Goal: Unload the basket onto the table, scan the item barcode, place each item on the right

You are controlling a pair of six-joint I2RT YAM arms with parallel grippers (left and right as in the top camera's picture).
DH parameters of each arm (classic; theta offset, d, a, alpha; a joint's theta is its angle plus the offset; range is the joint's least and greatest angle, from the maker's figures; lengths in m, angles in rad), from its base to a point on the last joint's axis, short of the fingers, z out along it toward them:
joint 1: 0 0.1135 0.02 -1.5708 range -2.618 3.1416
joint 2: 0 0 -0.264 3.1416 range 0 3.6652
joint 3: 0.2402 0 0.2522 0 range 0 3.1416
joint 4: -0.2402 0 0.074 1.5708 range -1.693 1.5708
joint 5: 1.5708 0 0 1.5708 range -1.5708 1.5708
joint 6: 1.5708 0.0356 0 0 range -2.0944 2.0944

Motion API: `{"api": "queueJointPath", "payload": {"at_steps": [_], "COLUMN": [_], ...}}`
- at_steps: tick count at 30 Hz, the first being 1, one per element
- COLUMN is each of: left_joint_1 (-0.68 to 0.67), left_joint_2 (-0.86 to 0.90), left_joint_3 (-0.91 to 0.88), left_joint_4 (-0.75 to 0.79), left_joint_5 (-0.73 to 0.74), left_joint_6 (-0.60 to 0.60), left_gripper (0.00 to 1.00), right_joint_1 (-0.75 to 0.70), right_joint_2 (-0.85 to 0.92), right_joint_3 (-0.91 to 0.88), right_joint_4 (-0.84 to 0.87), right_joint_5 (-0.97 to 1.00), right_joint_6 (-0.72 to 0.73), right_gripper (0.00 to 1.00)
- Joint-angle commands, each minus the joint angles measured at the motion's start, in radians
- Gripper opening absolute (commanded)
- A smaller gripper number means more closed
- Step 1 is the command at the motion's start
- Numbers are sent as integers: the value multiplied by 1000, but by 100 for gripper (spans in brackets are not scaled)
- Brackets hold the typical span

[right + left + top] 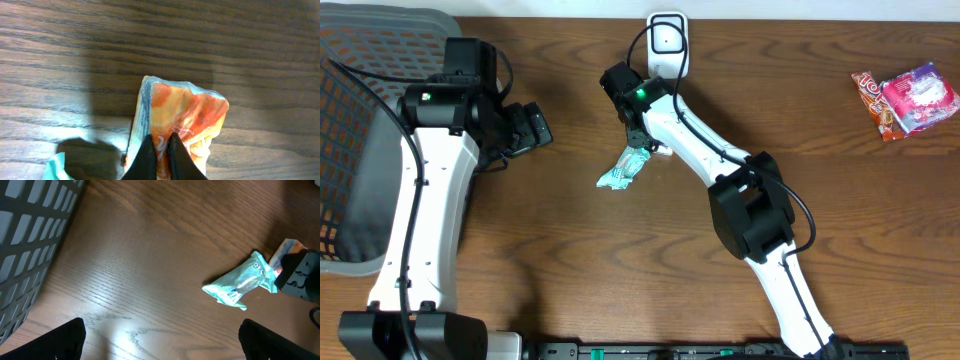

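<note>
The orange packet (190, 112) is cut off by the bottom edge.

Four packets (620, 176); one basket (360, 60); one scanner (668, 42)

**Dark wood table under soft overhead light**

A brown wooden table (570, 260) fills every view, its dark grain running lengthwise in long streaks. At its left edge stands a grey plastic basket (350, 120) with lattice walls, reaching to the far left corner. A black rail (650, 350) runs along the near edge. Light falls from above, leaving a pale sheen (125, 335) on the wood and soft-edged shadows.
</note>
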Motion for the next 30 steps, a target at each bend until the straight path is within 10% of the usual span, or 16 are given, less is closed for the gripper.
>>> {"api": "queueJointPath", "payload": {"at_steps": [1,7,17,24,30], "left_joint_1": [4,4,4,4,4], "left_joint_2": [-7,-7,-7,-7,-7], "left_joint_3": [2,2,2,2,2], "left_joint_4": [-3,-3,-3,-3,-3], "left_joint_5": [-9,-9,-9,-9,-9], "left_joint_6": [2,2,2,2,2], "left_gripper": [98,98,98,98,98], "right_joint_1": [-11,-39,-236,-186,-84], "right_joint_2": [-16,-98,-143,-129,-111], "right_joint_3": [0,43,20,19,18], "right_joint_4": [-22,-51,-32,-63,-80], "right_joint_5": [-18,-117,-848,-491,-134], "right_joint_6": [0,-64,-314,-252,-113], "right_gripper": [1,1,1,38,41]}}
